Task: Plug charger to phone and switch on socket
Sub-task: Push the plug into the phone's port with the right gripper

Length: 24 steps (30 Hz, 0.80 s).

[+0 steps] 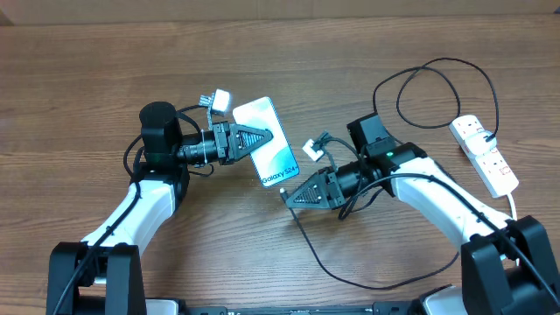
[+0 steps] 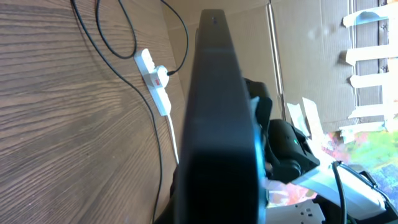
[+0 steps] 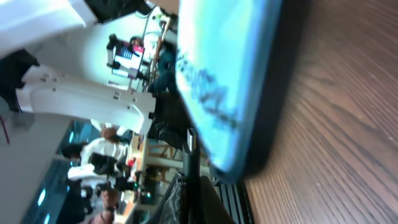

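The phone [image 1: 273, 149], with a light blue screen and "Galaxy S24+" text, is held tilted above the table. My left gripper [image 1: 261, 138] is shut on its left edge. In the left wrist view the phone's dark edge [image 2: 217, 118] fills the middle. My right gripper [image 1: 294, 196] is shut on the charger's plug end [image 3: 189, 146], just below the phone's bottom end [image 3: 224, 81]. I cannot tell if the tip touches the phone. The thin black charger cable [image 1: 328, 262] loops over the table to the white socket [image 1: 486, 154] at the far right, also seen in the left wrist view [image 2: 155, 78].
A thick white cord [image 1: 511, 203] leaves the socket's near end. The black cable makes a wide loop [image 1: 437, 87] at the back right. The wooden table [image 1: 105, 79] lies under everything.
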### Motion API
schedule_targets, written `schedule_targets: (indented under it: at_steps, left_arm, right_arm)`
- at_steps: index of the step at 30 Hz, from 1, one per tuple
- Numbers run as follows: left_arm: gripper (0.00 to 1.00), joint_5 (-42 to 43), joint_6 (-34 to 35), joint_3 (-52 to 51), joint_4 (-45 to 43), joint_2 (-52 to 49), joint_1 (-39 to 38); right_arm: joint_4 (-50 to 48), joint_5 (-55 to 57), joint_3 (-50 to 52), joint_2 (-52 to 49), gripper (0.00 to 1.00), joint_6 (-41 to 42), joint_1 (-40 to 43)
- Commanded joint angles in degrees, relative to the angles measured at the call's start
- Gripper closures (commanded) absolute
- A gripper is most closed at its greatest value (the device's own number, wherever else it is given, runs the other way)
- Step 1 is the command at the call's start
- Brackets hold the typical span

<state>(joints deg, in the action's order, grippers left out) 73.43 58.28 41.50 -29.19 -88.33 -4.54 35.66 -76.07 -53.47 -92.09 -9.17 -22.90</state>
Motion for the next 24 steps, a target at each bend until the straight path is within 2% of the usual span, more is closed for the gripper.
schedule_targets:
  at_steps: [1, 18, 24]
  left_arm:
    - [0.96, 0.5, -0.9, 0.5, -0.4, 0.6, -0.4]
    - [0.96, 5.1, -3.0, 0.5, 1.1, 0.6, -0.3]
    - [0.96, 6.4, -3.0, 0.5, 1.1, 0.6, 1.3]
  right_arm:
    - [-0.8, -0.7, -1.4, 0.8, 0.96, -0.1, -0.9]
    - [-3.3, 0.6, -1.4, 0.8, 0.96, 0.5, -0.5]
    - [-4.4, 4.0, -1.4, 0.8, 0.96, 3.5, -0.5]
